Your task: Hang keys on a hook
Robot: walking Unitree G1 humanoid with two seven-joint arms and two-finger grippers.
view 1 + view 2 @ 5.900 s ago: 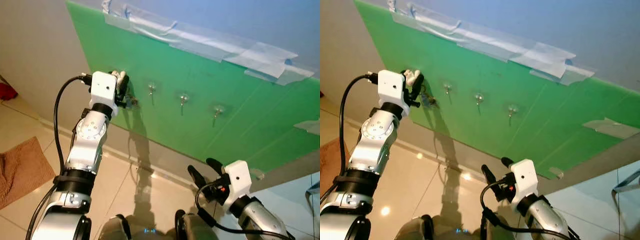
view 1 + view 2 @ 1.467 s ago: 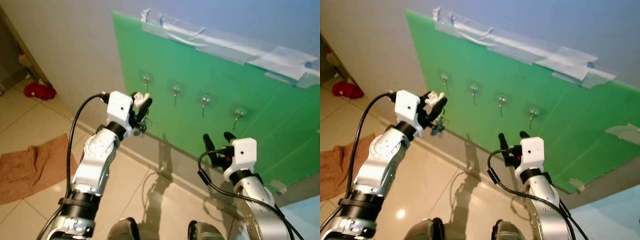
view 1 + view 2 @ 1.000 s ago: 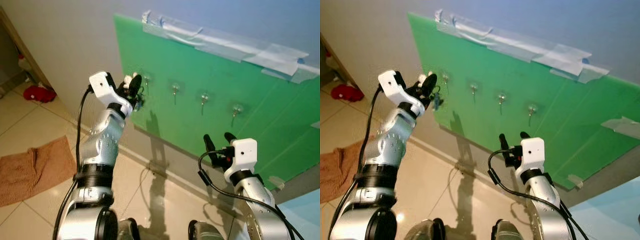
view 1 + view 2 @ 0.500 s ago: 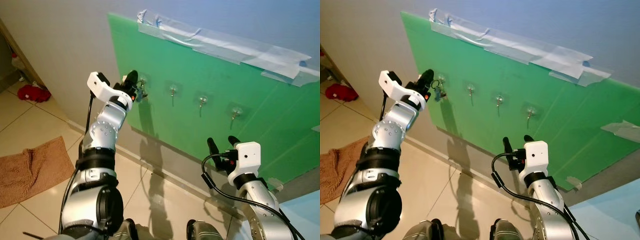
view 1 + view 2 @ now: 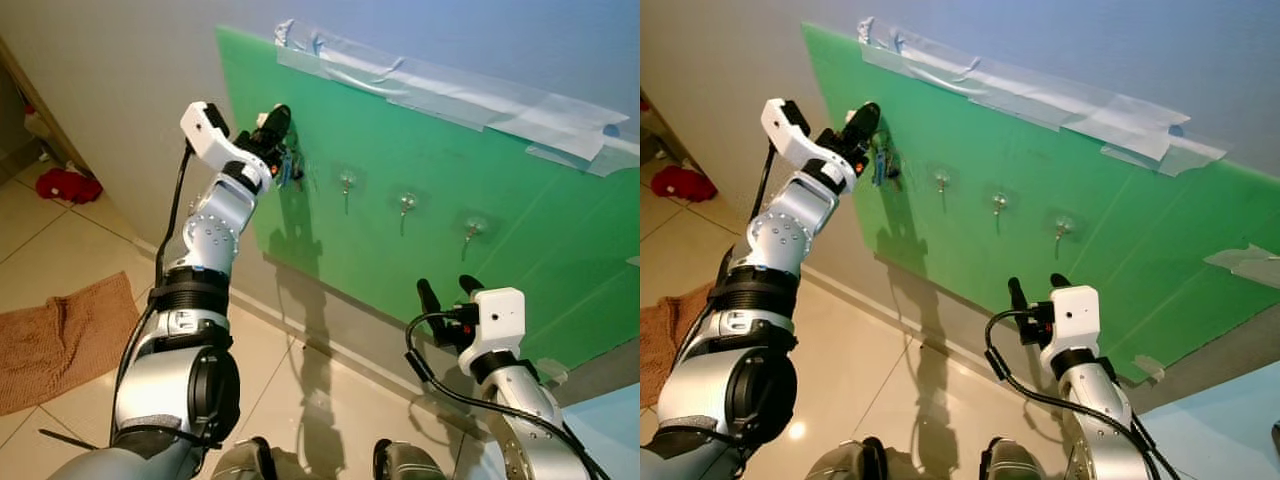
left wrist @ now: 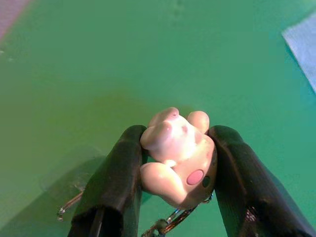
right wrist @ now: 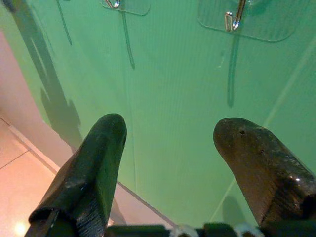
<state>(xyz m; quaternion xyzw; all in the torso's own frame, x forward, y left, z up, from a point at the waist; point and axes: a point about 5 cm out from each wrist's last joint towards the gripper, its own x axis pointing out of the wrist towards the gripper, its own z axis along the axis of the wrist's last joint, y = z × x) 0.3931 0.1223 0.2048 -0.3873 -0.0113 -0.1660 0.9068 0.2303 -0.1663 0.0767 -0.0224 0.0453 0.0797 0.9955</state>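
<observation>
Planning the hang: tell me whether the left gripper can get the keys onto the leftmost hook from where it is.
Probably yes. The left gripper, shut on the keys, is raised against the green board right by the leftmost hook, with nothing between. The hook itself shows beside the gripper's left finger, but alignment is uncertain.

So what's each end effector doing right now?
Left end effector: closed on the keys' pink charm.
Right end effector: open, holding nothing.
</observation>
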